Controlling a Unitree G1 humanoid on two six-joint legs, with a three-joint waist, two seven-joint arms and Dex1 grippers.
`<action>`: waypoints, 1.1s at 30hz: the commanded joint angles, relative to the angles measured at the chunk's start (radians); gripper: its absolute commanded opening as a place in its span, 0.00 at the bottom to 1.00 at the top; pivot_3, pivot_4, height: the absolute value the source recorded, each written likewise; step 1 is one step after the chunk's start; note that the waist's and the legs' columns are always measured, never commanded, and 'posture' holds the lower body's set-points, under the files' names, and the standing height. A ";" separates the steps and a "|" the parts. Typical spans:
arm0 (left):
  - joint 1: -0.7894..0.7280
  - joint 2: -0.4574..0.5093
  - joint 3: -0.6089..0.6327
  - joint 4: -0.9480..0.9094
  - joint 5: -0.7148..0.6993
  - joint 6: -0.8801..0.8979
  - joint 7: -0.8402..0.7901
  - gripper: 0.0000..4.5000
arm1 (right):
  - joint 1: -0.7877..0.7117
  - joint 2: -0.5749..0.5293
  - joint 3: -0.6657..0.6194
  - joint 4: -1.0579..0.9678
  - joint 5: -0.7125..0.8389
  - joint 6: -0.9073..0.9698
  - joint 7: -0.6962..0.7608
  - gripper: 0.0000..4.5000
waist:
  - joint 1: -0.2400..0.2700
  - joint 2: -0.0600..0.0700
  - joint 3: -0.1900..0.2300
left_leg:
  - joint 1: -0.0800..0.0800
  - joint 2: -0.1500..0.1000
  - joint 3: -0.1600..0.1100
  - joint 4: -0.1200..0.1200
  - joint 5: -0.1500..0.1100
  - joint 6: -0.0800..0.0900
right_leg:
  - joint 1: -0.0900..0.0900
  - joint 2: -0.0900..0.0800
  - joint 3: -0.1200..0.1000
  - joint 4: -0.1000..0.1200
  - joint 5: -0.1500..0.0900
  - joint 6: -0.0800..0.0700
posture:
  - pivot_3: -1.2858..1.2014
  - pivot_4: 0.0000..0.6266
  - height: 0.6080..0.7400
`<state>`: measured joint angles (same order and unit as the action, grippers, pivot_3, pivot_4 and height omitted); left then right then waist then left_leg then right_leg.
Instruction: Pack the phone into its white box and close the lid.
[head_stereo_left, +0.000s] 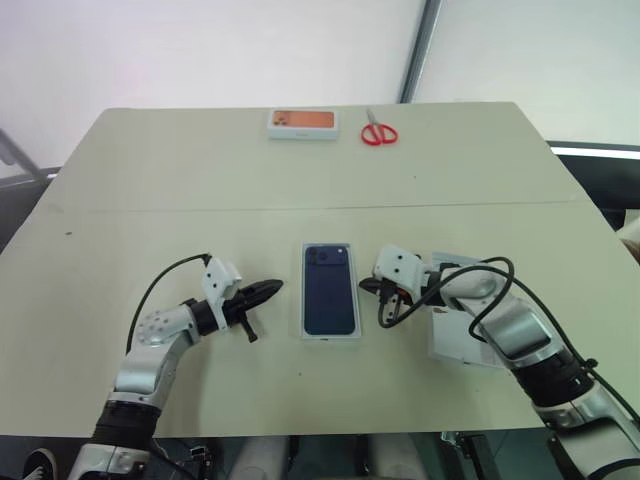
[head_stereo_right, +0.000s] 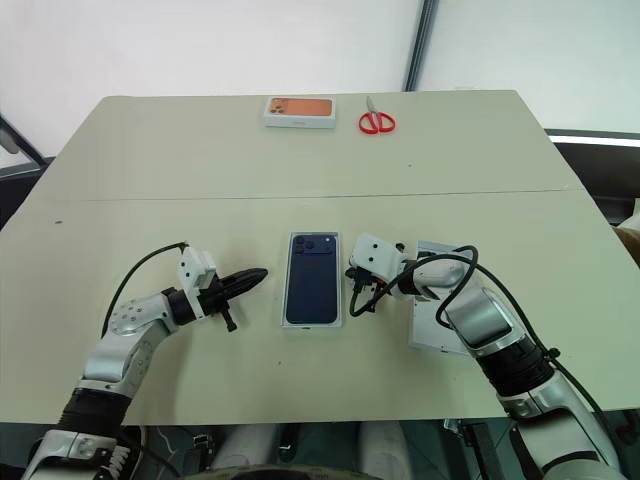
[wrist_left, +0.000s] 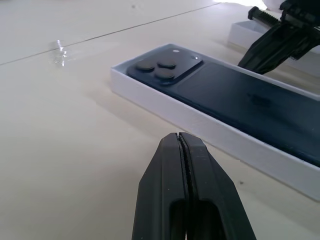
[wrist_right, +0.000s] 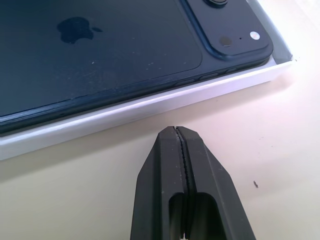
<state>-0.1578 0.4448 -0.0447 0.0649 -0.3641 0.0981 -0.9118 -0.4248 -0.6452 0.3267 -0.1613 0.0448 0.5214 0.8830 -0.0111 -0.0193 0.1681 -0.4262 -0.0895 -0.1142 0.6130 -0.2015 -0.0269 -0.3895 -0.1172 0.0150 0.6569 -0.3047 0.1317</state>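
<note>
While I watch from the head cameras, the near half of the table carries everything that matters, and I list it from my side outward.

Left claw (head_stereo_left: 272, 288): clenched with nothing in it; my wrist camera shows its two black fingers (wrist_left: 185, 165) pressed flat together. It points level toward the white box from the left, close to the box's long wall but apart from it.

Right claw (wrist_right: 176, 132): clenched as well, holding nothing. It angles down at the table just beside the box's right wall, tips near the wall without touching it.

Lid (head_stereo_right: 432, 322): lies flat on the table to the right of the box, partly under my right forearm; I cannot tell which face is up.

Phone (head_stereo_left: 329, 289): lies back-up inside the white box, camera cluster at the far end, logo visible on the dark back.

White box (head_stereo_left: 303, 290): sits uncovered near the middle of the table between my two claws, long sides running away from me, thin white walls framing the phone closely.

Table (head_stereo_left: 200, 180): pale beige, with a seam running across it beyond the box.

Scissors (head_stereo_left: 378, 131): red-handled, near the far edge.

Second box (head_stereo_left: 302, 123): white with an orange picture, just left of the scissors, well apart from the work.
</note>
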 joint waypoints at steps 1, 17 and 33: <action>-0.025 -0.003 -0.036 -0.042 0.000 0.099 0.006 0.01 | 0.015 0.004 -0.010 -0.043 0.012 0.010 0.007 0.00 | 0.000 0.000 0.000 | 0.000 0.000 0.000 0.000 0.000 0.000 | 0.000 0.000 0.000 0.000 0.000 0.000 | 0.52 0.24 1.00; -0.091 -0.066 -0.129 -0.073 0.030 0.289 0.019 0.01 | 0.073 -0.014 -0.041 -0.118 0.031 0.037 0.015 0.00 | 0.007 0.001 -0.001 | 0.001 -0.001 0.000 0.001 0.000 0.000 | 0.002 0.000 -0.001 0.000 0.000 0.000 | 0.52 0.24 1.00; -0.185 -0.226 -0.198 -0.026 0.053 0.333 0.033 0.01 | 0.186 -0.123 -0.148 -0.165 0.052 0.053 0.027 0.00 | 0.027 0.001 -0.001 | 0.001 -0.002 -0.001 0.003 0.000 0.001 | 0.004 -0.001 -0.002 0.000 0.000 0.001 | 0.52 0.24 1.00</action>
<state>-0.3213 0.2494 -0.1853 0.0477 -0.3079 0.4341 -0.8632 -0.2533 -0.7620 0.1812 -0.2871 0.0833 0.5738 0.8984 0.0155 -0.0184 0.1674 -0.4256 -0.0911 -0.1154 0.6161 -0.2016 -0.0263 -0.3854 -0.1178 0.0131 0.6568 -0.3046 0.1323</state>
